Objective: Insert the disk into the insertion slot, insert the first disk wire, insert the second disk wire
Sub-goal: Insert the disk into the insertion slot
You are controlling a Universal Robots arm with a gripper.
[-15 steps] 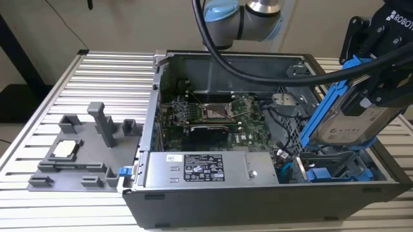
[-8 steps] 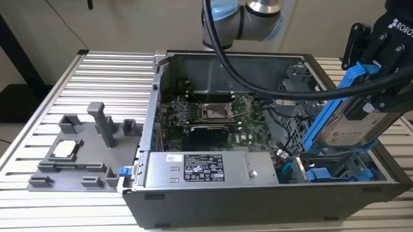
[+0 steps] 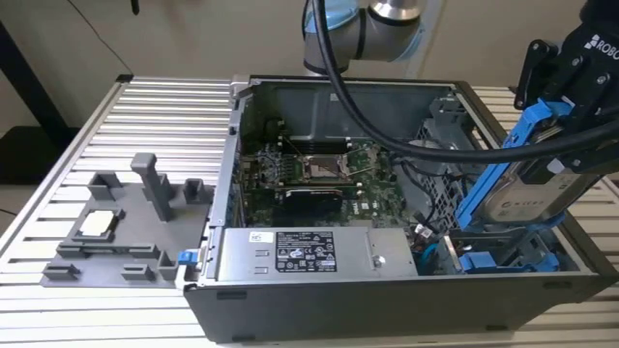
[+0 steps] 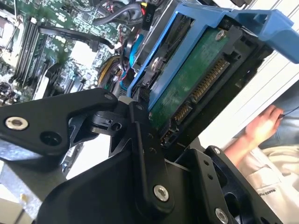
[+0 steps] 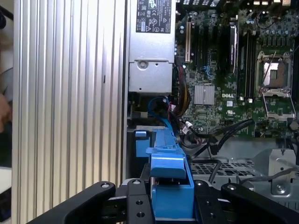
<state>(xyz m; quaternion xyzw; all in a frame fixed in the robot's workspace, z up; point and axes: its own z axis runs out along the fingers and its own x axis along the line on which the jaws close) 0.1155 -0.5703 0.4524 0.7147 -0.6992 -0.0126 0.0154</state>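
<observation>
I'm holding the gripper clamped on the blue carrier of the disk, with its fingers pressing on either side in the first wrist view. The disk is hanging tilted, with its lower end close above the insertion slot at the exterior view's right end of the computer case. It is not lying flat in the bay.

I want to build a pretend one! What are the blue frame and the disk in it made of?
The blue frame looks like moulded plastic: bright even colour, soft sheen. The disk looks like silver metal with a white label, probably paper; the second wrist view shows a green circuit board on one face.
</observation>
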